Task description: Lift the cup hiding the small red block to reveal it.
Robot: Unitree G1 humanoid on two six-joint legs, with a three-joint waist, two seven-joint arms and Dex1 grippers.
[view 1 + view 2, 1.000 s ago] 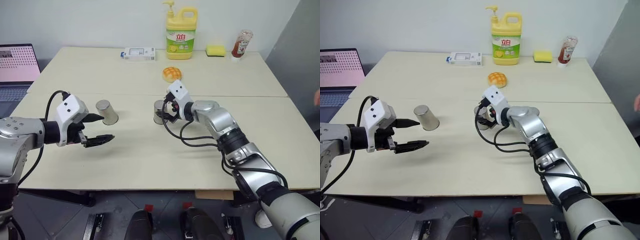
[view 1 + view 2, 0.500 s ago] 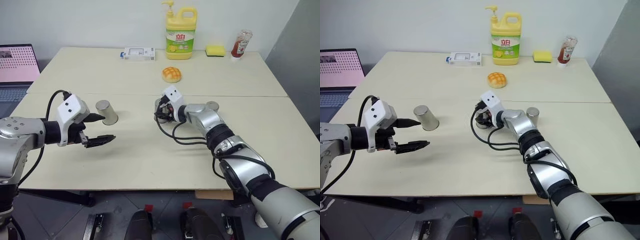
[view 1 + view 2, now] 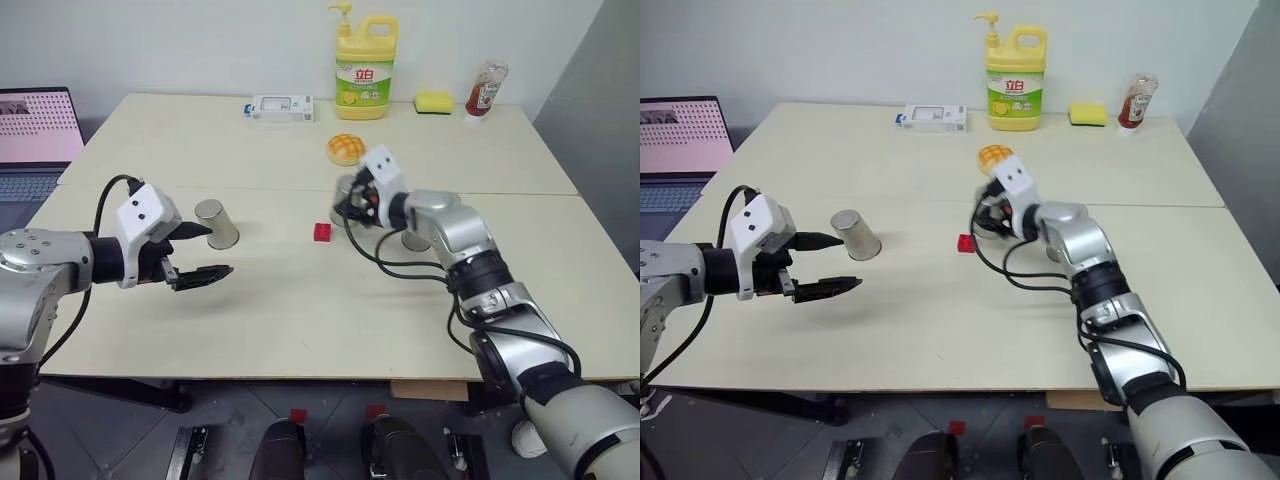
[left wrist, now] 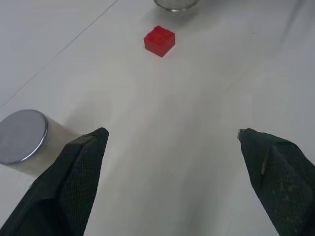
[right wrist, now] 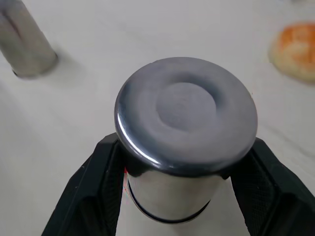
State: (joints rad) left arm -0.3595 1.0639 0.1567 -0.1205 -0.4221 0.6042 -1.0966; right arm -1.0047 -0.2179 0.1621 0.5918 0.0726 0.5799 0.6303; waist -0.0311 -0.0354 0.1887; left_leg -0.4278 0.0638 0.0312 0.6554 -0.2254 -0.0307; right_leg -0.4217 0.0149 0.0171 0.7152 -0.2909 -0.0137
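The cup (image 5: 184,152), a shiny steel tumbler held upside down, is pinched by the right gripper (image 3: 352,205) near the bun (image 3: 344,149). A second ago it covered the small red block (image 3: 322,232), which now lies exposed on the table (image 3: 300,330). The left gripper (image 3: 205,252) stands spread beside another inverted cup (image 3: 215,222).

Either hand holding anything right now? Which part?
The right hand grips a steel cup upside down by its sides, below the base. The left hand is open and holds nothing.
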